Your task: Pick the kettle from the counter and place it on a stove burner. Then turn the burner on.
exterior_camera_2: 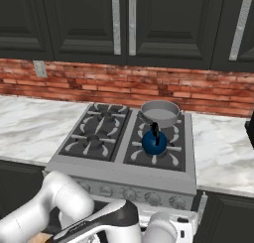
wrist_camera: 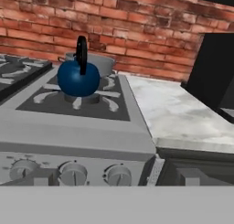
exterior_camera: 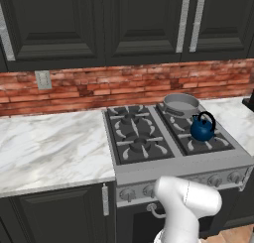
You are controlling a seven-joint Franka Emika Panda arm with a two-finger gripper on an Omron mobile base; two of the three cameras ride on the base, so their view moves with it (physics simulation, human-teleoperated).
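Kettle (wrist_camera: 78,79) is sitting on the front right stove burner (wrist_camera: 77,100), ahead of the claw and a little to its left, with the grey pan (wrist_camera: 93,63) just behind it. Whether the claw is released or clenched cannot be told. The knobs (wrist_camera: 73,173) are lying low and near; they are small, round and alike, so the robot is risking turning the wrong one. The kettle is glossy and round, the grate prongs light grey, the surface (wrist_camera: 183,113) veined marble.
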